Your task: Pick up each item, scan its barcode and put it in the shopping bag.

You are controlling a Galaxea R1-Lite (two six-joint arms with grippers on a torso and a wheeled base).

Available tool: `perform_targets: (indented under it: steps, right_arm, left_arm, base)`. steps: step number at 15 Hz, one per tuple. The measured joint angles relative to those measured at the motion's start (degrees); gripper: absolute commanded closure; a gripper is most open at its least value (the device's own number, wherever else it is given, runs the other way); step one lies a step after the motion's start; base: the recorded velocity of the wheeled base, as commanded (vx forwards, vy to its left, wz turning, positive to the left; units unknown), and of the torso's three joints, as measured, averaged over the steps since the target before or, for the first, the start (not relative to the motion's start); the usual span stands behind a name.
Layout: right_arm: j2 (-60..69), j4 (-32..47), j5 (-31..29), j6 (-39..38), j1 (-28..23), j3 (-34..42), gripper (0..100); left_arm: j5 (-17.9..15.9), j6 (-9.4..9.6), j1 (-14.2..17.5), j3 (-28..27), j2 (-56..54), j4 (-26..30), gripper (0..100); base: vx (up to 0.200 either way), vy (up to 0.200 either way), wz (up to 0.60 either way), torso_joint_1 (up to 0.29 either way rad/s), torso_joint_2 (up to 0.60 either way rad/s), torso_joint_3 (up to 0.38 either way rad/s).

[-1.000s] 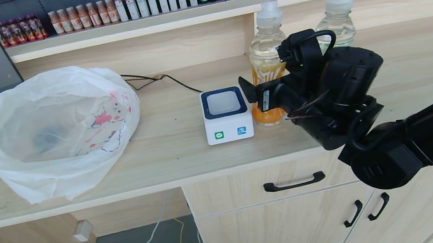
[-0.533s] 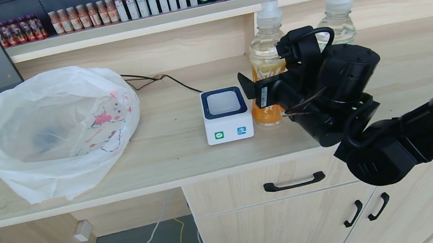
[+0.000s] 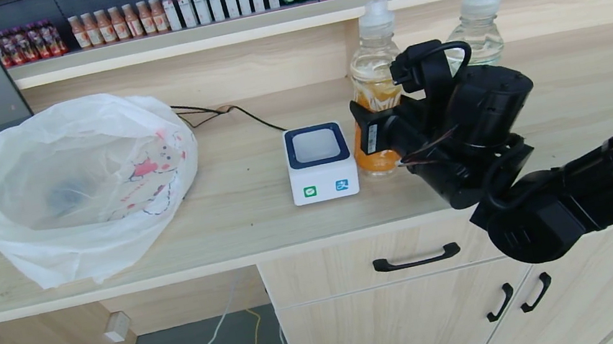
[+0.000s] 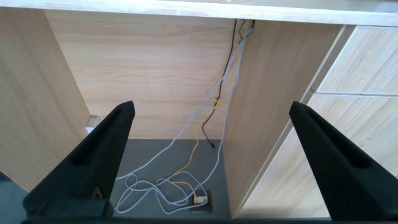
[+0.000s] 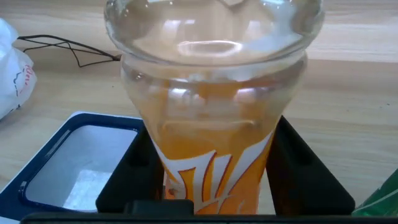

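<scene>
The right pincer point(image 5: 211, 186) clasps the orange drink bottle point(image 3: 370, 77) just beside the scanner point(image 3: 320, 160) on the tabletop point(image 3: 250, 207); the left pincer point(image 4: 211, 162) gapes wide.

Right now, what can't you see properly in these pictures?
- Barcode on the orange drink bottle: in the head view the right arm covers the label, and the right wrist view is too close.
- Dark shape in the shopping bag: head view, blurred by the plastic.
- Lower half of the clear bottle: head view, behind the right arm.

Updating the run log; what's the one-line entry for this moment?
right jaws: shut on orange bottle | beside scanner | left jaws: open, below counter | bag: open
</scene>
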State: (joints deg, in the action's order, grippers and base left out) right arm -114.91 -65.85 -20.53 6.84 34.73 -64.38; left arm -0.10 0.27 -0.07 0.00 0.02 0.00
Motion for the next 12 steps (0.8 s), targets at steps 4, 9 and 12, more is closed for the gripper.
perform_targets:
  steps: [4, 9, 12]
  right_arm:
    - [0.3, 0.0, 0.0, -0.5, 0.1, -0.1, 100]
    - [2.1, 0.0, 0.0, -0.5, 0.2, 0.2, 100]
    - [4.0, 0.0, 0.1, -0.8, 1.3, 0.5, 100]
  left_arm:
    - [0.0, 0.00, 0.0, 0.0, 0.0, 0.0, 0]
    - [0.0, 0.00, 0.0, 0.0, 0.0, 0.0, 0]
    - [0.0, -0.02, 0.0, 0.0, 0.0, 0.0, 0]
  base:
    - [0.000, 0.000, 0.00, 0.000, 0.00, 0.000]
    - [0.000, 0.000, 0.00, 0.000, 0.00, 0.000]
    - [0.000, 0.000, 0.00, 0.000, 0.00, 0.000]
